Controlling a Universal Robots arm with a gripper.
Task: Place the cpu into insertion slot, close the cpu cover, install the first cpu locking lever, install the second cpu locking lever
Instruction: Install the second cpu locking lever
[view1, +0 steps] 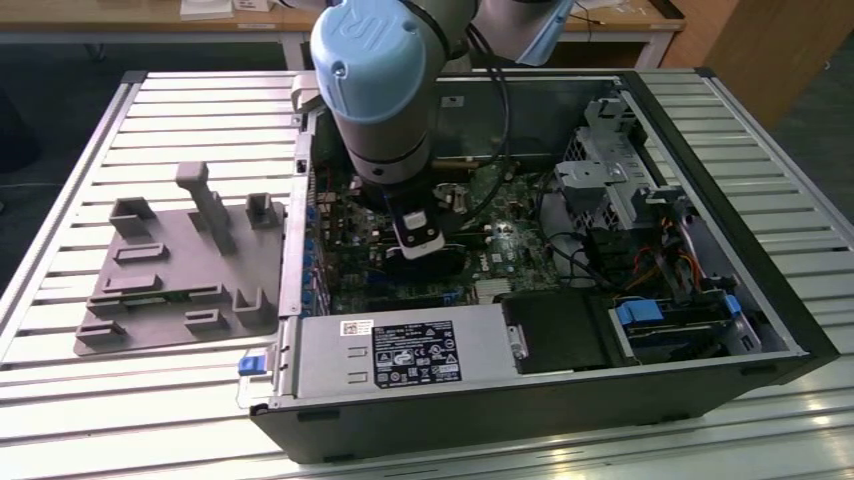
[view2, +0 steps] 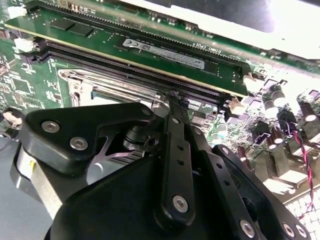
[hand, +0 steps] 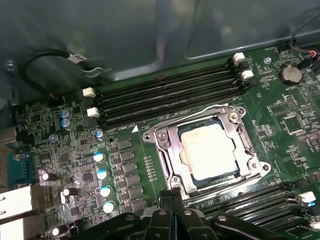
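the exterior view stands back and high, looking down over the slatted counter (view1: 120, 120) at the opened computer case (view1: 534, 400), the arm (view1: 380, 90) reaching into its middle. the first wrist view rides close above the motherboard (hand: 280, 115), facing down on the cpu (hand: 207, 150) under the cpu cover (hand: 167, 165). the second wrist view sits lower and closer still, skimming past black linkage toward the memory module (view2: 165, 55). both wrist views share that socket frame.
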